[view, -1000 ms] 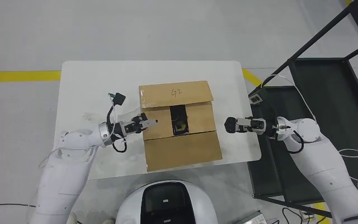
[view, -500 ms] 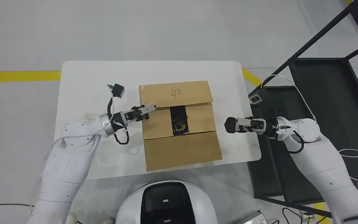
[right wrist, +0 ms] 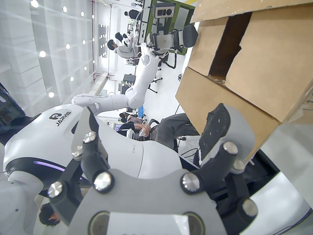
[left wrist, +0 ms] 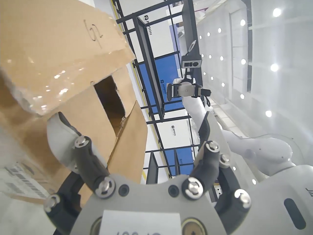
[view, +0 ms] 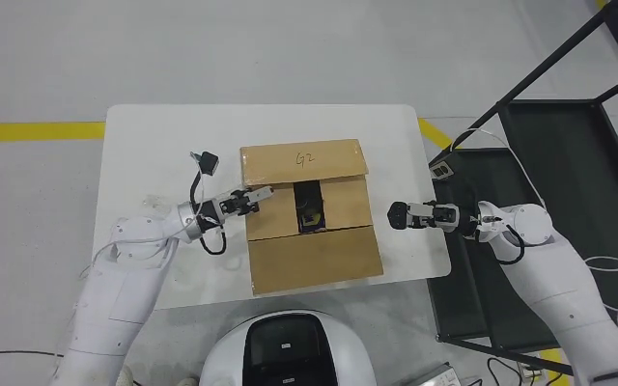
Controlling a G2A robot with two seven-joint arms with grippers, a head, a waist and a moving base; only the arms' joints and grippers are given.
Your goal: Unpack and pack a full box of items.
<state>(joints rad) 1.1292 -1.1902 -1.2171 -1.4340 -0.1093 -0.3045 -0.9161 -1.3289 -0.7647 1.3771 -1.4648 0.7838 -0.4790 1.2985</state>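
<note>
Top view has the box [view: 307, 214] in the middle of the table [view: 154, 145] with a gap between its flaps, left wrist view shows the left gripper [left wrist: 132, 125] spread wide and empty at its edge, and right wrist view has the right gripper [right wrist: 152, 116] spread and empty too, just beside it.

Grey floor [view: 290, 48], yellow floor stripe [view: 48, 130], white table [view: 145, 135], black metal rack [view: 546, 145], round ceiling lights [left wrist: 273, 67]

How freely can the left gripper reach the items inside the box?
Probably not yet: flaps on the box leave only a narrow gap over the items, with the open left gripper at a flap's edge.
</note>
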